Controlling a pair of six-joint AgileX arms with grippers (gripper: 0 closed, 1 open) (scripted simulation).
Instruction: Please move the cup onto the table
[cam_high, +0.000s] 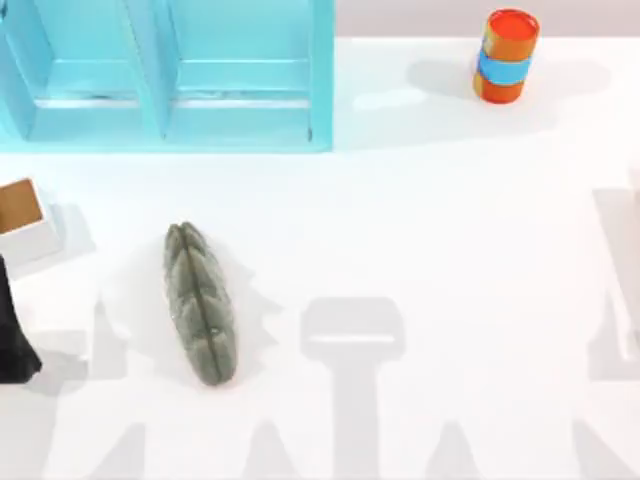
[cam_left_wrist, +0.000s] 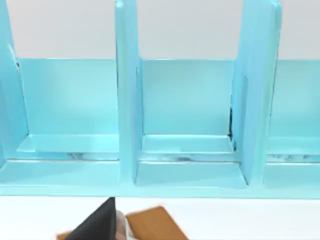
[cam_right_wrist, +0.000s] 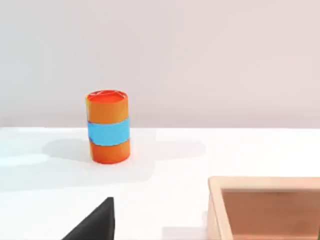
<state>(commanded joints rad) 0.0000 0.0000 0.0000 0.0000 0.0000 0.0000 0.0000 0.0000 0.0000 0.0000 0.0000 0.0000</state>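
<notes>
The left arm (cam_high: 15, 330) is sitting at nine o'clock on the white surface (cam_high: 450, 250), a dark shape right at the edge of the top view. Just toward ten o'clock from it, a small white box with a brown top (cam_high: 20, 215) is resting on the surface, near the arm but not touching it. The left wrist camera is looking past a dark edge of the left gripper (cam_left_wrist: 97, 225) and the brown top (cam_left_wrist: 152, 222), straight into the turquoise shelf unit (cam_left_wrist: 127, 100). Whether that gripper is open or closed, I cannot tell.

In the top view the shelf unit (cam_high: 320, 90) is occupying eleven to twelve o'clock, its upright dividers splitting it into compartments. At one o'clock the orange cylinder with a blue band (cam_high: 505, 55) is standing upright, well apart from everything else. A grey-green ridged oblong (cam_high: 200, 305) is lying flat at about eight o'clock from the centre.

The right wrist camera is showing a dark corner of the right gripper (cam_right_wrist: 95, 225), the orange cylinder (cam_right_wrist: 108, 127) upright beyond it, and a tan open box (cam_right_wrist: 265, 207) close by. Open or closed there, again, I cannot tell.

As for where the cup is sitting, I cannot tell.
</notes>
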